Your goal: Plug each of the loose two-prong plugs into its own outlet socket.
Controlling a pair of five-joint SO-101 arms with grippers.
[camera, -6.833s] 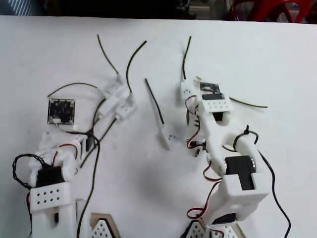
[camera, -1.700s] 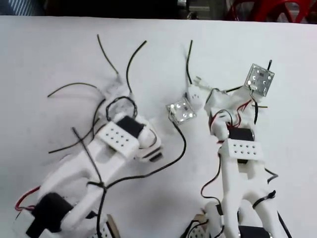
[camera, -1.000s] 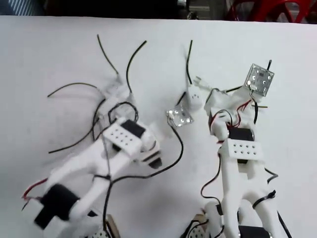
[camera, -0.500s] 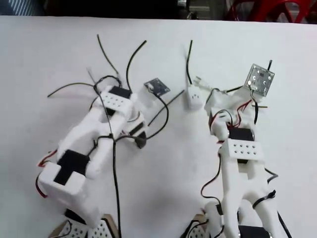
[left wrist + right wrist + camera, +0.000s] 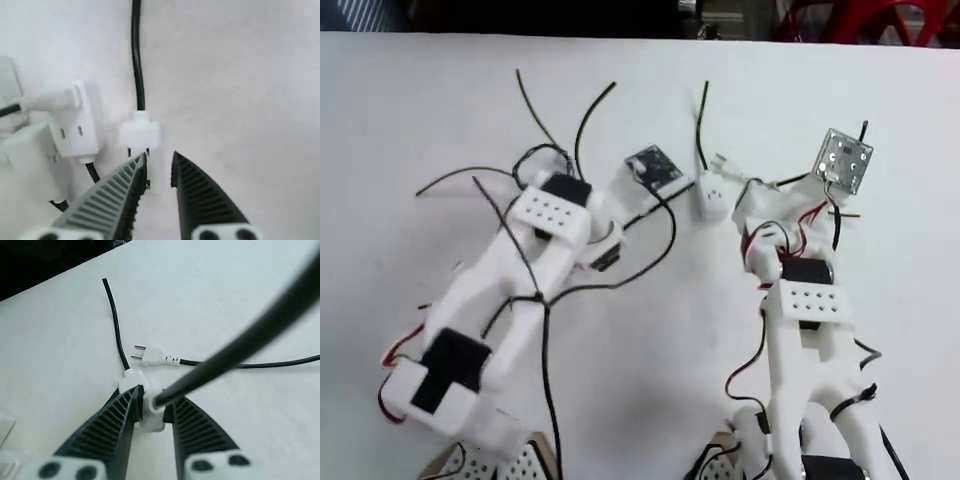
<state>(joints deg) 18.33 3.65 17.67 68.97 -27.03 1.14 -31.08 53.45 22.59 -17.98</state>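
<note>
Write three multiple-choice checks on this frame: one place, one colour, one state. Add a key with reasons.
1. The loose plug lies
A. on the table, beyond the right gripper
B. held in that gripper
C. seated in a socket

2. Its cord is
A. red
B. white
C. black

3. The right gripper is
A. wide open and empty
B. shut on a white connector
C. shut on a bare cord alone

Key:
1 A, its two prongs lie bare on the table.
2 C, a black line runs off from the plug's tail.
3 B, the white piece sits clamped between the fingers.
</note>
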